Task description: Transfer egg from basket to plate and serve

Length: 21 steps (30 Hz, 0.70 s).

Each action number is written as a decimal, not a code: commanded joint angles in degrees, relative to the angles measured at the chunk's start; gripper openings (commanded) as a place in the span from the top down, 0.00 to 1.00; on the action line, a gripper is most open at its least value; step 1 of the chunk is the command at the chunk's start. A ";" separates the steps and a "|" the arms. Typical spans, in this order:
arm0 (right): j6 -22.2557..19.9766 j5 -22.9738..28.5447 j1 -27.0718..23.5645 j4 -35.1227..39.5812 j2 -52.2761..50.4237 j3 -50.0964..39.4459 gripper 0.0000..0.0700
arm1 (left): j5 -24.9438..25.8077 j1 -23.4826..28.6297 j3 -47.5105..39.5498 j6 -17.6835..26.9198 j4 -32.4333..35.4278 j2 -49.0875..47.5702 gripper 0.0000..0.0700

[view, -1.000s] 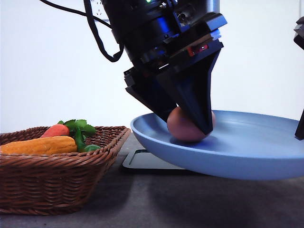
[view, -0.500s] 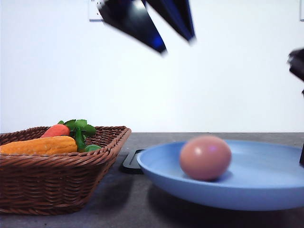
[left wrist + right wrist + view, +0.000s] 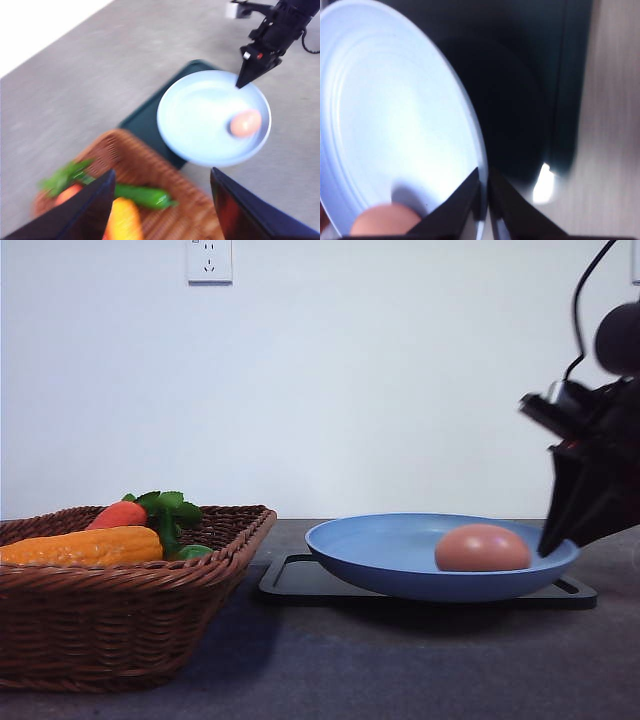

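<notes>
Egg (image 3: 482, 548) lying in plate (image 3: 380, 550) over black tray (image 3: 300, 582), long axis along plate, just beside right fingers (image 3: 483, 197) pinched on plate rim; left fingers (image 3: 95, 210) spread wide, empty, above basket (image 3: 120, 620), farther off.

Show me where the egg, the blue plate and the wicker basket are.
egg (image 3: 482, 548), front view, middle of its shell.
plate (image 3: 380, 540), front view, bare inner surface left of the egg.
basket (image 3: 110, 625), front view, front woven wall.
</notes>
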 commanded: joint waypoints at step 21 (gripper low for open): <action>0.80 3.74 0.09 -0.17 12.89 13.31 0.80 | -0.95 -0.44 1.09 -4.44 -2.88 -3.06 0.44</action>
